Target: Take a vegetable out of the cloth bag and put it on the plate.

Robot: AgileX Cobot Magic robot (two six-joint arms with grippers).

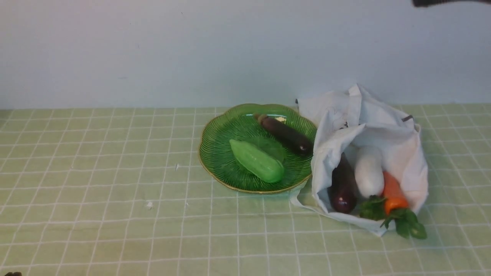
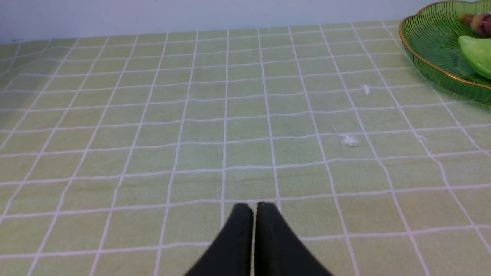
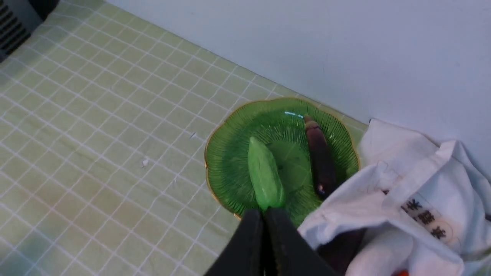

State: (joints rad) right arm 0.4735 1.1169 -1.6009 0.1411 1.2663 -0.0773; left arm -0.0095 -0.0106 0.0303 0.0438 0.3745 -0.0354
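The slim dark eggplant [image 1: 285,134] lies on the green plate [image 1: 218,165], its paler stem end toward the back and its other end by the cloth bag [image 1: 368,134]. It shares the dish with a green cucumber [image 1: 257,161], and the shallow bowl probably keeps both from rolling off. The bag sits right beside the plate, its mouth gaping, I'd guess so a hand can get in; a plumper eggplant, a white vegetable and a carrot rest inside. The right gripper [image 3: 262,214] is clenched on nothing, lifted over the scene, the job looking done. The left gripper [image 2: 255,209] seems closed and empty too, though its tips are blurry from here.
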